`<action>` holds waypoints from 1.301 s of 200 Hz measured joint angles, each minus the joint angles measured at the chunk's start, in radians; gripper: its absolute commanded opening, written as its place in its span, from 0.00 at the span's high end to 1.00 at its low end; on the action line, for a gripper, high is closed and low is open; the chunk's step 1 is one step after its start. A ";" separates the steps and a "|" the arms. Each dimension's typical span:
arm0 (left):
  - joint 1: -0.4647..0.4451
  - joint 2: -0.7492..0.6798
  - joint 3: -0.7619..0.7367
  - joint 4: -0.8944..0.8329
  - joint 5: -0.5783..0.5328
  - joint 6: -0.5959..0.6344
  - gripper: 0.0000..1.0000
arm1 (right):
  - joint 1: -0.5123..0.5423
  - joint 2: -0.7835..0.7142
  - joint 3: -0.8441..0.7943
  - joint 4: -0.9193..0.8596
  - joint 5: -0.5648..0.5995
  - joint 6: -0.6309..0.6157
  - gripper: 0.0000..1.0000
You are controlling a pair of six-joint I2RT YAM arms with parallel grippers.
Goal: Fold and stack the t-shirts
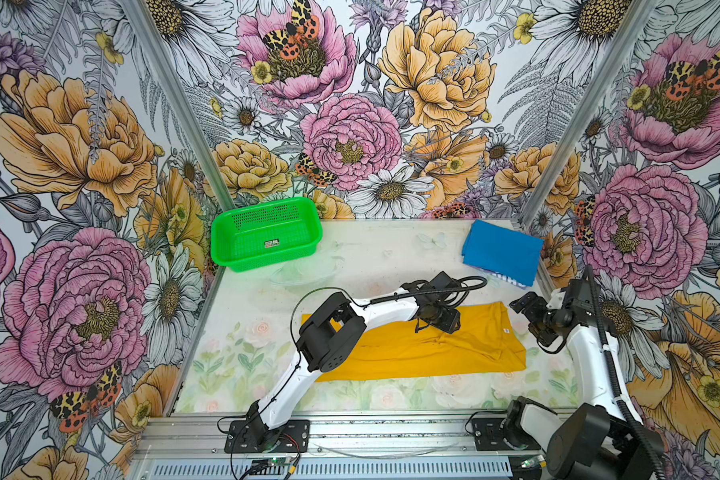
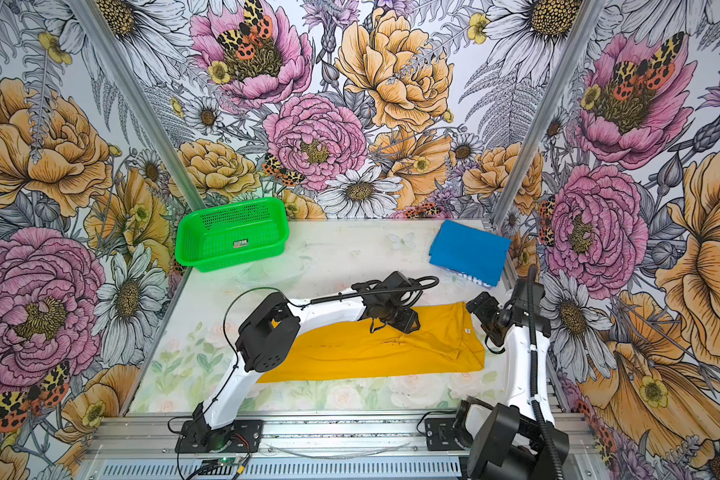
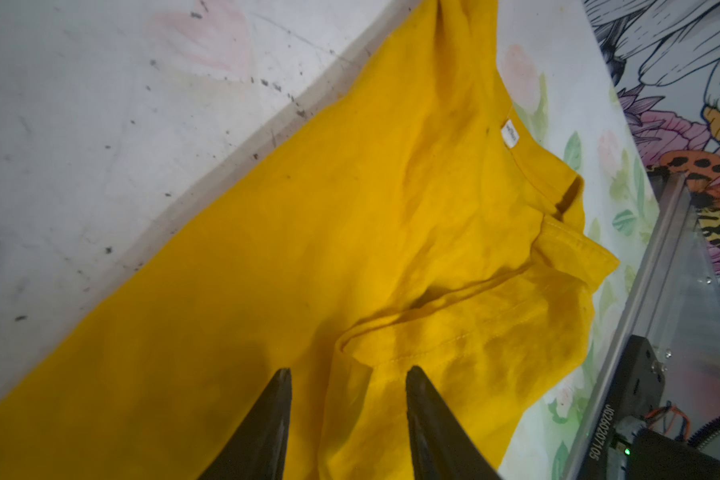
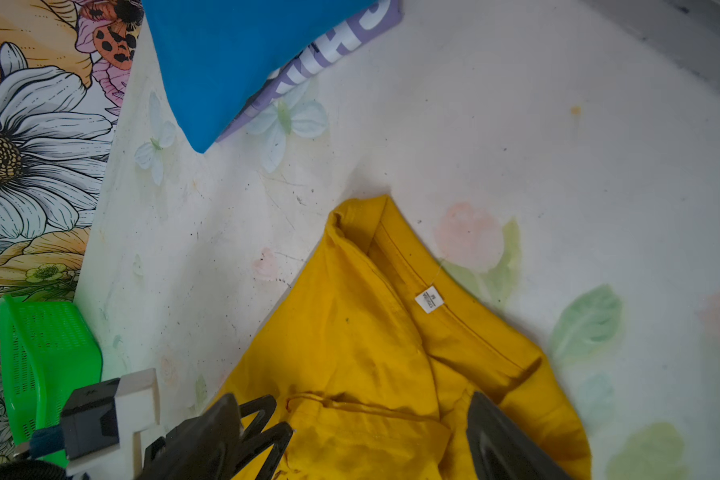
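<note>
**A:** Dark fingers (image 3: pixel 267 415) of the left gripper (image 3: pixel 348 374) sit closest, part-way apart, straddling a sleeve hem (image 3: pixel 454 332) on the yellow t-shirt (image 1: pixel 412 353). Nothing is pinched yet, as far as I can see.

**B:** And the right gripper (image 4: pixel 362 403)?

**A:** Jaws spread wide and empty, near the collar (image 4: pixel 454 320) end. That shirt lies as a long band across the front-middle of the table (image 1: pixel 371 257). The blue t-shirt (image 1: pixel 501 249) lies folded in the far right corner, well apart, with white lettering (image 4: pixel 321 54) peeking out at its near edge.

**B:** How would the yellow one handle?

**A:** Light and limp, with no stiffness at all, I'd judge. Lift one point and the rest sags and drags. The layers could also slide over each other.

**B:** So where to grab?

**A:** Probably both corners of one short end, pinching every layer at the hem, where the stitching gives some body. A mid-panel pinch would likely take only the top layer.
</note>
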 measured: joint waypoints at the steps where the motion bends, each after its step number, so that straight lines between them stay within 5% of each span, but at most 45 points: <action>1: 0.000 0.000 0.000 0.000 0.000 0.000 0.55 | 0.000 0.000 0.000 0.000 0.000 0.000 0.13; 11: -0.006 0.001 0.000 -0.003 0.000 0.000 0.60 | 0.000 0.000 0.001 -0.002 -0.004 -0.003 0.13; 37: -0.009 0.002 0.000 -0.021 -0.003 0.006 1.00 | 0.000 0.000 0.001 -0.003 -0.005 -0.007 0.13; 74: -0.006 -0.016 -0.031 -0.026 -0.032 0.012 1.00 | -0.001 -0.001 0.001 -0.003 -0.004 -0.015 0.14; 136: 0.075 -0.320 -0.441 0.173 -0.044 -0.084 1.00 | 0.000 0.010 0.000 -0.003 -0.004 -0.027 0.15; 177: 0.127 -0.341 -0.544 0.294 -0.024 -0.143 1.00 | 0.040 0.042 -0.013 -0.003 -0.003 -0.042 0.15; 235: 0.122 -0.369 -0.632 0.389 0.067 -0.165 0.88 | 0.108 0.082 -0.026 -0.002 0.020 -0.041 0.17; 260: 0.106 -0.395 -0.636 0.410 0.098 -0.166 0.34 | 0.167 0.090 -0.032 0.005 0.031 -0.039 0.20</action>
